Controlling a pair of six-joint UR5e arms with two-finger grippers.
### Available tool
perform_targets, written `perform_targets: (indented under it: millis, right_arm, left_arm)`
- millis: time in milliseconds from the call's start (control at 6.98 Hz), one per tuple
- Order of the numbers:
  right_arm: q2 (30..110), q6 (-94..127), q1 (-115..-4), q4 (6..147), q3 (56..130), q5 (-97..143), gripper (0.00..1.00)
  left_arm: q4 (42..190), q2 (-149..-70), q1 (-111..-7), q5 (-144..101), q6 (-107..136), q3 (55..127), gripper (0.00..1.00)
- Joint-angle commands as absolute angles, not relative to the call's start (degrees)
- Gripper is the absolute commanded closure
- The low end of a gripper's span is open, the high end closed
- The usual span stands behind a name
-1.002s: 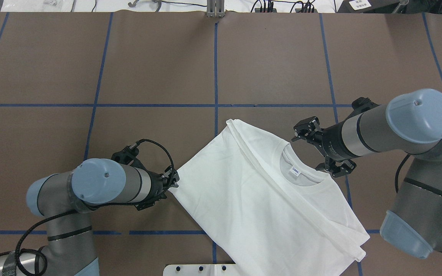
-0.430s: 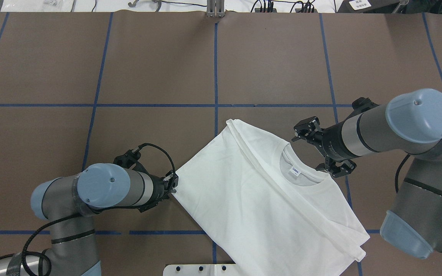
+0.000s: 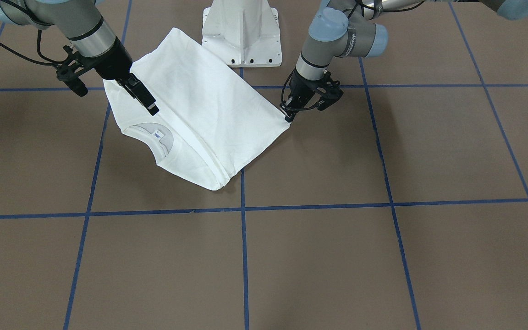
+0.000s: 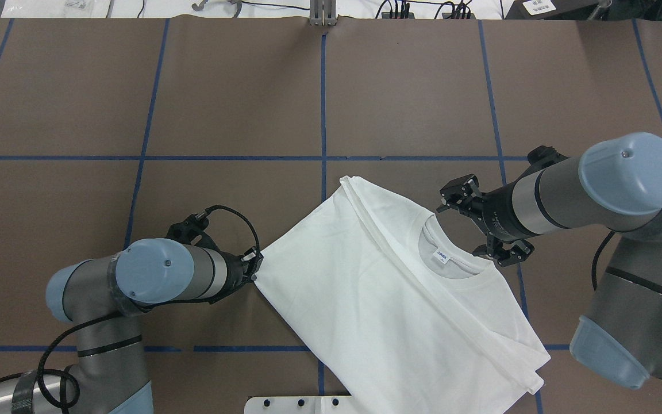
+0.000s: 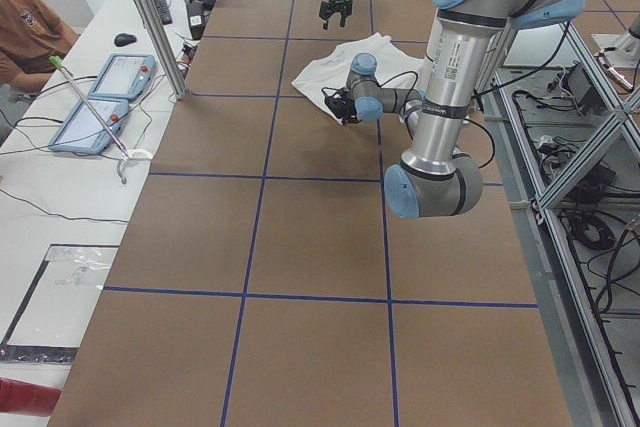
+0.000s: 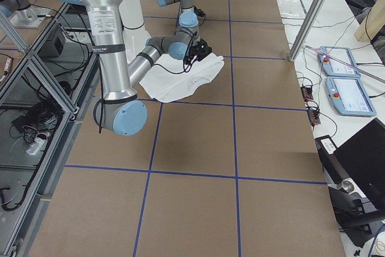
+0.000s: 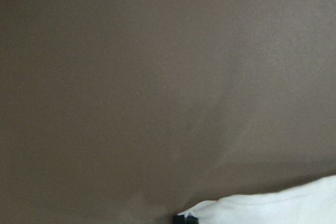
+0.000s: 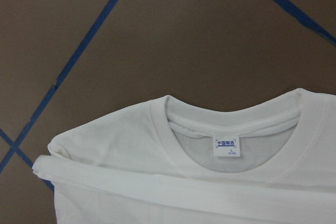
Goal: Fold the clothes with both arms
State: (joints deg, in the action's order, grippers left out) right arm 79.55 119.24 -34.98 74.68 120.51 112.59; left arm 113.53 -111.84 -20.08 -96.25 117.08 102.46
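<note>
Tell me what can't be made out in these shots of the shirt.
- How much of the shirt corner the left tool grips: tiny in the front view, under its arm overhead, cut by the wrist view's bottom edge.
- Words on the label: too small.

The flat brown table (image 4: pixel 222 92), gridded with blue tape lines (image 4: pixel 323 98), is carrying a white cotton T-shirt (image 4: pixel 377 299) — lying folded lengthwise, neck label facing up — while a white pedestal base (image 3: pixel 241 32) is standing just beside it.
</note>
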Motion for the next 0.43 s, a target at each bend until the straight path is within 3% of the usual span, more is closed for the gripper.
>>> perform_targets:
  millis: [0,286]
  right_arm:
    - [79.63,119.27,-34.98,74.71,120.50,112.59,0.00]
    - [79.63,119.27,-34.98,74.71,120.59,112.50,0.00]
  left_arm:
    - [113.55,-112.06,-23.62,-96.06,110.43,102.39,1.00]
    - [113.91,-113.37,-30.10,-96.15,102.44,100.47,1.00]
